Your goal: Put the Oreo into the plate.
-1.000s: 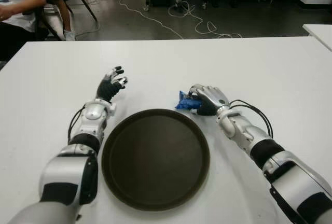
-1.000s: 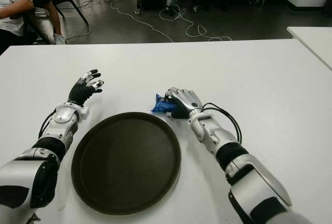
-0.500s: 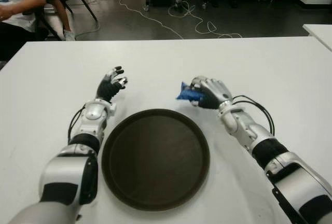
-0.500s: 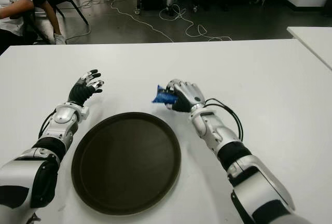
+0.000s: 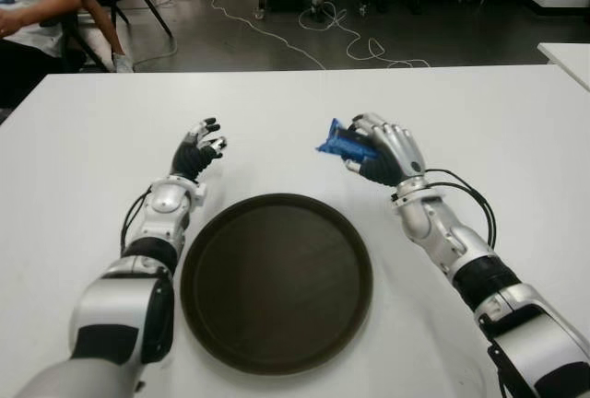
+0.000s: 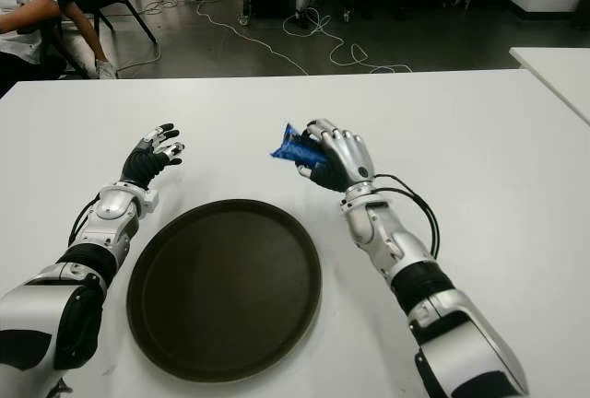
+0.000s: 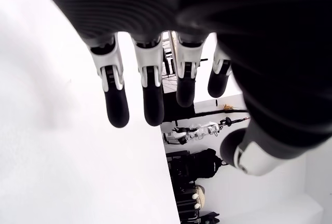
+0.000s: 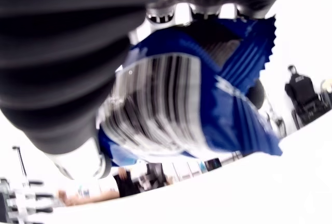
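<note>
My right hand (image 5: 383,149) is raised above the white table (image 5: 479,122), beyond the far right edge of the plate (image 5: 277,278), with the fingers curled tight around the Oreo (image 5: 343,143), a small blue packet. The packet sticks out of my grip toward my left, tilted, and shows clear of the table; it is near the plate's far rim but not over the dark surface as far as the eye views let me judge. In the right wrist view the packet (image 8: 207,99) fills most of the frame: blue wrapper, a barcode panel facing the camera, a crimped serrated end, with my fingers pressed on it from above. The print on the wrapper is too blurred to read. My left hand (image 5: 198,149) shows beside the plate's far left edge, on the left side of it, palm toward the table, fingers (image 7: 116,97) spread loosely apart and holding nothing; the left wrist view shows four fingertips and the thumb separated with part of the room in view beyond them. I cannot tell whether that hand touches the table. The plate is a round dark tray lying flat on the table between my two forearms, with nothing in it. At the far left corner a seated person (image 5: 32,11) is partly in view, and cables (image 5: 313,34) lie on the floor past the table.
</note>
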